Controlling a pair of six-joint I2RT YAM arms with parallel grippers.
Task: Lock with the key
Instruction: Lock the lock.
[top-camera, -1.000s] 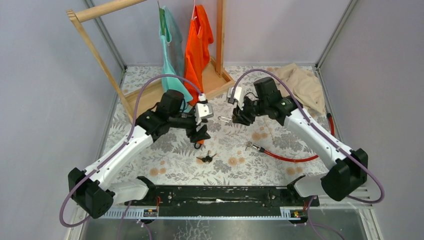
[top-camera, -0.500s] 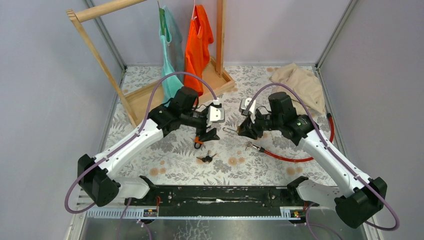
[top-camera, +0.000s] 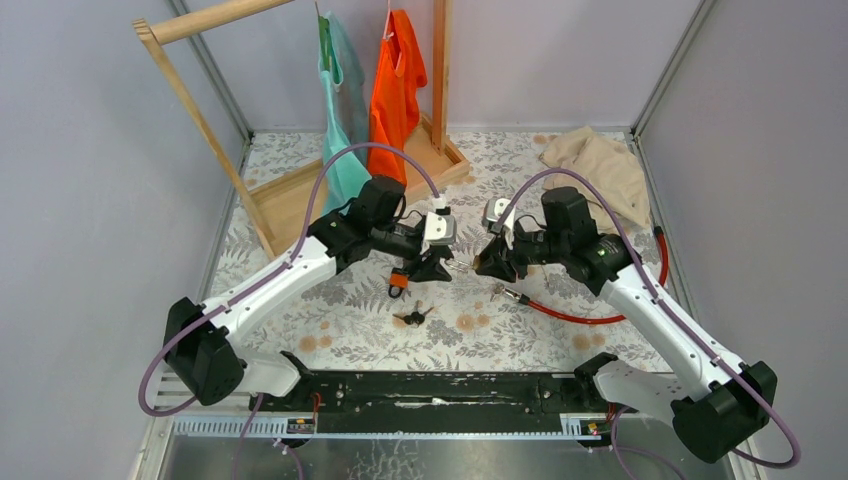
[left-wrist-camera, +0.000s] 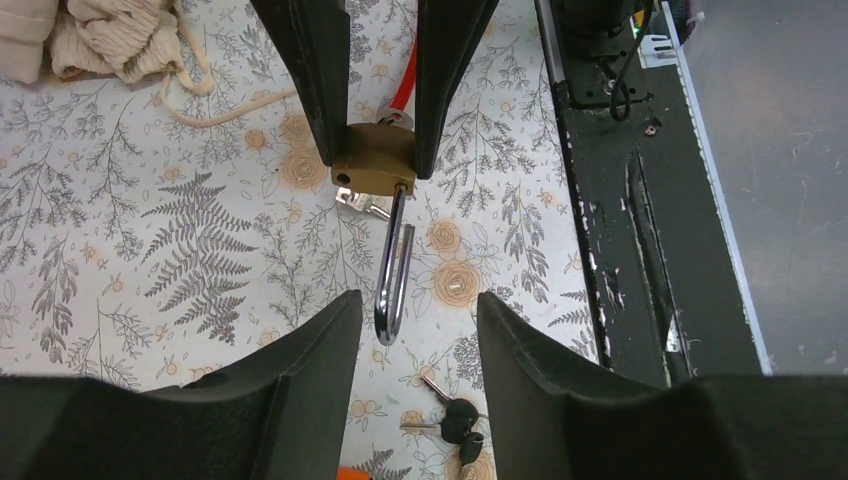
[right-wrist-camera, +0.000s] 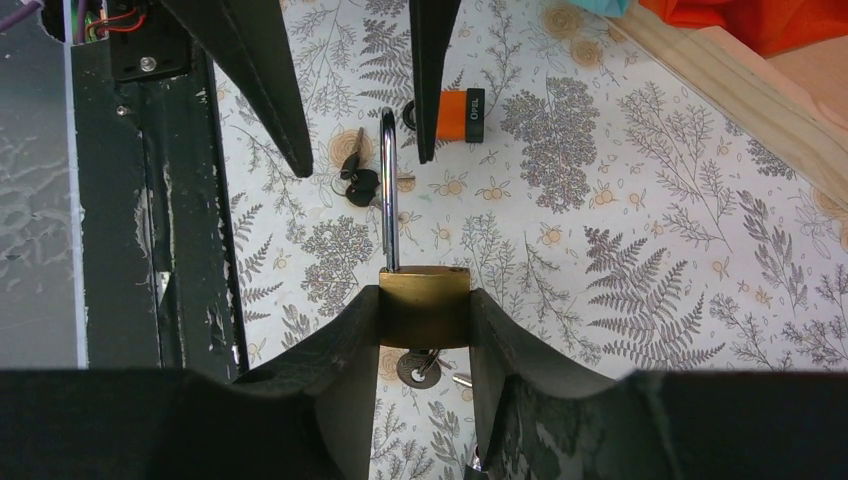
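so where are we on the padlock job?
Done: right hand grips the padlock body, with a key apparently in its keyhole. In hand: left hand is open, straddling the open shackle, not gripping. Left: press the shackle shut, turn the key.

L arm & R arm: white links, black joints, purple cables; black tapered fingers; bases 6 o'clock

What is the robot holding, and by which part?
The right gripper pinches the brass padlock by its body. The left gripper, open around the shackle, holds nothing.
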